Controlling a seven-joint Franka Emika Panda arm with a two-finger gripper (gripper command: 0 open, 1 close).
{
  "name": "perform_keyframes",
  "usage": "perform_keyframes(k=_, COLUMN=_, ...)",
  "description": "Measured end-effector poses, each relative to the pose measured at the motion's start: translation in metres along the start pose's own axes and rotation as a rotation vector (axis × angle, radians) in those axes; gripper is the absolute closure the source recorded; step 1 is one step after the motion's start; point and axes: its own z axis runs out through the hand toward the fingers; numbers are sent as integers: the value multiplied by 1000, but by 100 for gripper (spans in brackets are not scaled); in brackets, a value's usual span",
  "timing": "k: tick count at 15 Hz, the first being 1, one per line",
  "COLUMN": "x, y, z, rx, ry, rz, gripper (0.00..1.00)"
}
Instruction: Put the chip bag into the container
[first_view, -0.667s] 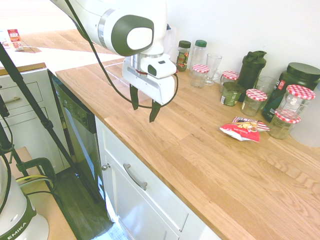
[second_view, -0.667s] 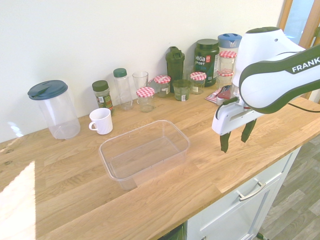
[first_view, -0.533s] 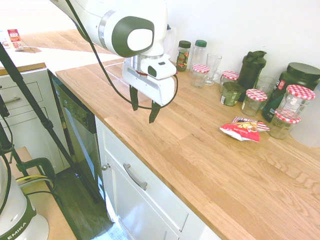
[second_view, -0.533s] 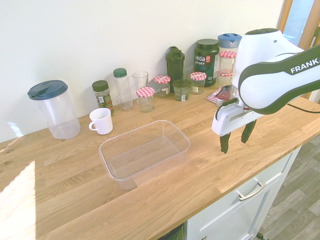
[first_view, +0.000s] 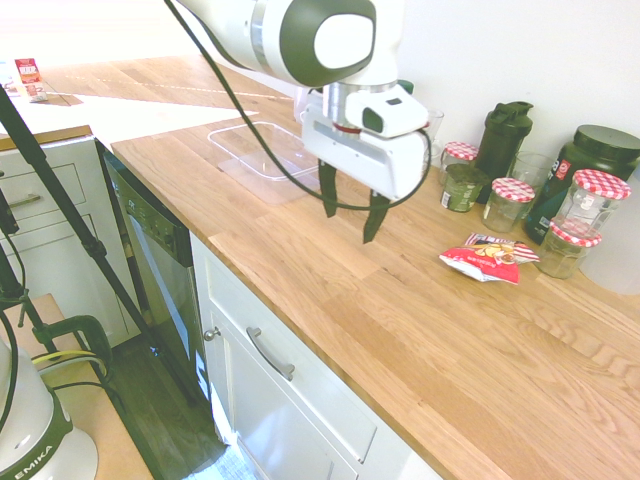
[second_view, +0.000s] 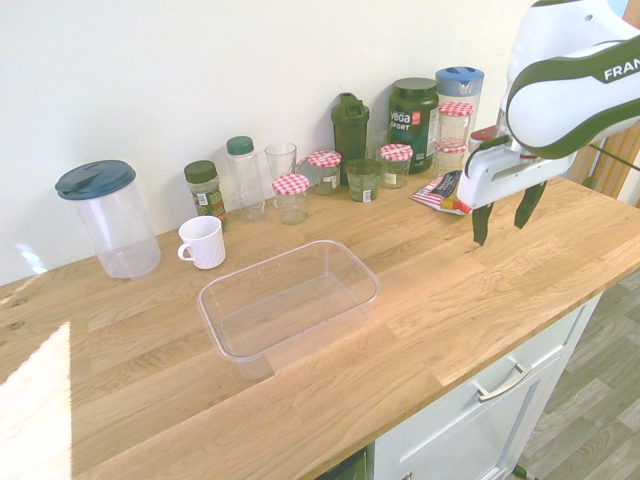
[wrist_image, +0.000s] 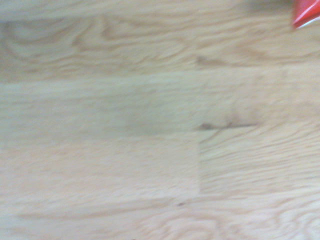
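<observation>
The red and white chip bag (first_view: 483, 261) lies flat on the wooden counter in front of the jars; the second exterior view shows the chip bag (second_view: 441, 192) partly behind the arm. A red corner of the chip bag (wrist_image: 306, 13) enters the blurred wrist view. My gripper (first_view: 348, 208) hovers above the counter, open and empty, between the bag and the container (first_view: 262, 150). From the other side, the gripper (second_view: 498, 211) hangs just beside the bag, and the clear rectangular container (second_view: 288, 300) stands empty mid-counter.
Along the wall stand checked-lid jars (second_view: 291, 196), a spice jar, a glass, a dark shaker bottle (second_view: 350, 128), a dark supplement tub (second_view: 413, 112), a white mug (second_view: 203, 241) and a lidded clear pitcher (second_view: 105, 217). The counter's front edge (first_view: 300, 325) runs above drawers.
The arm has swung along the counter toward the chip bag, away from the container. The gripper stays open and empty.
</observation>
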Motion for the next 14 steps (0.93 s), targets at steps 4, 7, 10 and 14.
perform_keyframes(k=4, x=57, y=-30, z=16, rx=-76, ry=84, rz=51, gripper=0)
perform_keyframes(k=7, x=86, y=-51, z=39, rx=-131, ry=138, rz=83, gripper=0)
perform_keyframes(k=10, x=105, y=-65, z=55, rx=-155, ry=160, rz=92, gripper=0)
perform_keyframes(k=14, x=117, y=-67, z=71, rx=-187, ry=169, rz=91, gripper=100)
